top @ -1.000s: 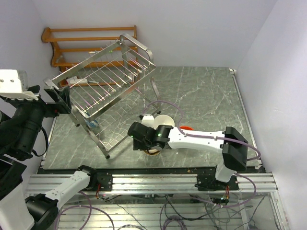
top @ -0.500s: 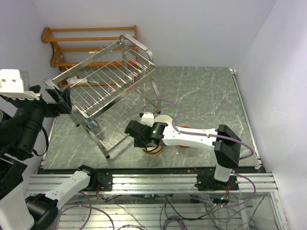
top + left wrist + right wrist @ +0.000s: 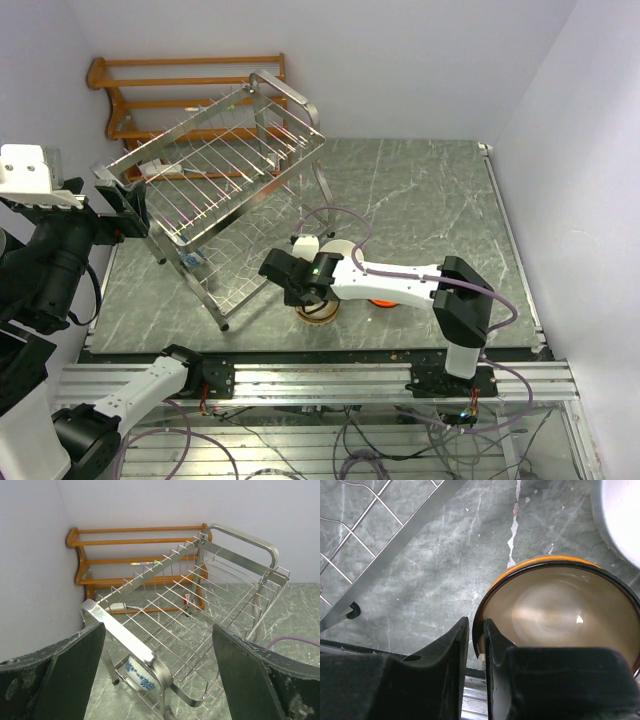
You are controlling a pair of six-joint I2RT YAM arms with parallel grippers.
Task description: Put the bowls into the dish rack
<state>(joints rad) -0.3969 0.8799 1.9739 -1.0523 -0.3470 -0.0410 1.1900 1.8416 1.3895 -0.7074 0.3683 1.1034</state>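
The silver wire dish rack (image 3: 225, 185) stands tilted at the left; it also fills the left wrist view (image 3: 215, 595). The blue-and-white bowl (image 3: 195, 260) sits in its lower tier, seen close up in the left wrist view (image 3: 141, 676). My left gripper (image 3: 125, 205) is open, its fingers wide in empty air, short of the rack. My right gripper (image 3: 305, 295) is shut on the near-left rim of the tan-brown bowl (image 3: 560, 615), which sits on the table (image 3: 318, 312). The white bowl (image 3: 343, 249) lies just behind it, also in the right wrist view (image 3: 620, 515). A sliver of the orange-red bowl (image 3: 379, 300) shows under the right arm.
A brown wooden slatted rack (image 3: 180, 95) stands against the back wall behind the silver rack, also seen in the left wrist view (image 3: 135, 555). A rack leg and foot (image 3: 352, 611) sit close to the left of my right gripper. The grey marble table (image 3: 440, 210) ends at a metal rail in front.
The right arm has swung its forearm and elbow to the left, and its gripper has shifted slightly down at the tan-brown bowl. The rack and left arm have not moved.
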